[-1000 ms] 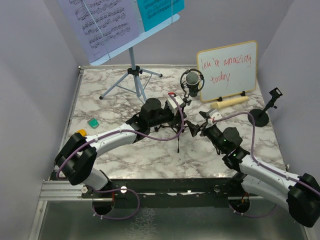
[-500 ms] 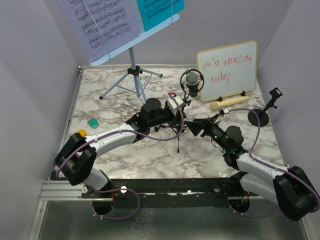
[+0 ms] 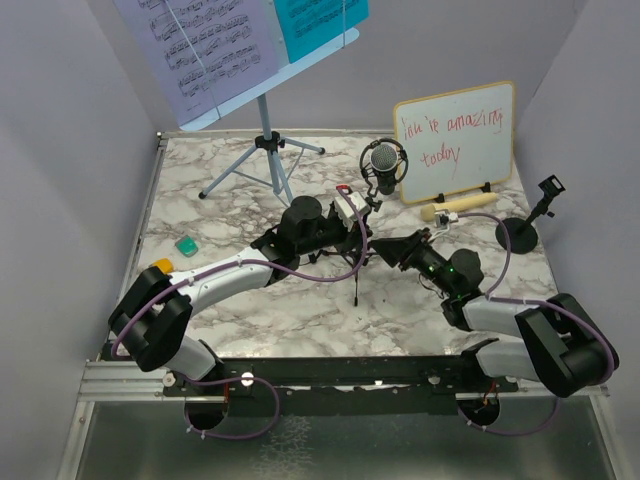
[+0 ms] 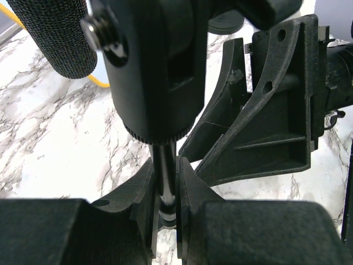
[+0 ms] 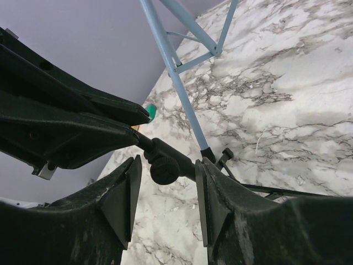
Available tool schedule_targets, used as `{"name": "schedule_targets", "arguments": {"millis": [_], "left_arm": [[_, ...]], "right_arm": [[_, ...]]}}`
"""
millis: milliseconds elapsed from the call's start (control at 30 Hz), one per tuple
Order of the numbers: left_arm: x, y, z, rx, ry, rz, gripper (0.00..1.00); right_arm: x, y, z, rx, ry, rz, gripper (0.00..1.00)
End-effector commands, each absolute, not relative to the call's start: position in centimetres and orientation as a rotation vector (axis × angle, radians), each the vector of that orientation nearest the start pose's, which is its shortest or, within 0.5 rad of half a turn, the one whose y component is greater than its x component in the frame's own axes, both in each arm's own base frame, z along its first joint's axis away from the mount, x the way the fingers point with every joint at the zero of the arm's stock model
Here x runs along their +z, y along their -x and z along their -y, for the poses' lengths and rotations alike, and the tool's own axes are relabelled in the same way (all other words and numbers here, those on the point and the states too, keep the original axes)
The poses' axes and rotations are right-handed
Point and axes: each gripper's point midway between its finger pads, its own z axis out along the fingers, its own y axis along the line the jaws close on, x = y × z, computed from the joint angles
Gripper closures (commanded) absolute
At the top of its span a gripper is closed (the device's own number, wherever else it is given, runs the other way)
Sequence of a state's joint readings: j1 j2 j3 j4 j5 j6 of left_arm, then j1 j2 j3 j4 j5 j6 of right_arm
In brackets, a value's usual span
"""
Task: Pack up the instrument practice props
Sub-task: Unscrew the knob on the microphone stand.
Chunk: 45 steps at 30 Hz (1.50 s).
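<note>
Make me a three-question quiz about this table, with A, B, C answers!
1. Where does the cream handheld microphone lie? A. on the floor B. before the whiteboard C. in a box
2. What colour is the whiteboard's writing? A. blue B. green C. red
3. What is the left gripper doing? A. clamping the pole of the black studio microphone B. hanging open C. holding a cup
Answers: 1 B, lying at the board's foot; 2 C, red letters; 3 A, it pinches the thin pole.

Black microphone [image 3: 384,160] (white, grey-veined table [image 3: 270,312])
</note>
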<state>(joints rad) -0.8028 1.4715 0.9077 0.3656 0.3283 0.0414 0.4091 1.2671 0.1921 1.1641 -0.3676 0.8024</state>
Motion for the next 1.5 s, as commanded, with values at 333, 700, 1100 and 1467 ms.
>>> {"name": "schedule_targets", "arguments": {"millis": [333, 700, 1100, 1467], "left_arm": [[22.4, -27.3, 37.0, -0.859, -0.974, -1.515, 1.00], [22.7, -27.2, 37.0, -0.863, -0.975, -1.508, 1.00], [22.9, -27.3, 36.8, -0.848, -0.970, -1.500, 1.00], [22.8, -27.2, 36.9, -0.862, -0.966, -1.507, 1.00]], "right_arm": [[16.2, -26.5, -22.9, 1.376, 0.045, -1.615, 0.57], [16.0, -26.8, -23.4, 1.376, 0.147, -1.586, 0.77], [13.0, -28.0, -23.6, 1.050, 0.574, -1.637, 1.00], [14.3, -28.6, -22.9, 0.459, 1.234, -1.307, 0.99]]}}
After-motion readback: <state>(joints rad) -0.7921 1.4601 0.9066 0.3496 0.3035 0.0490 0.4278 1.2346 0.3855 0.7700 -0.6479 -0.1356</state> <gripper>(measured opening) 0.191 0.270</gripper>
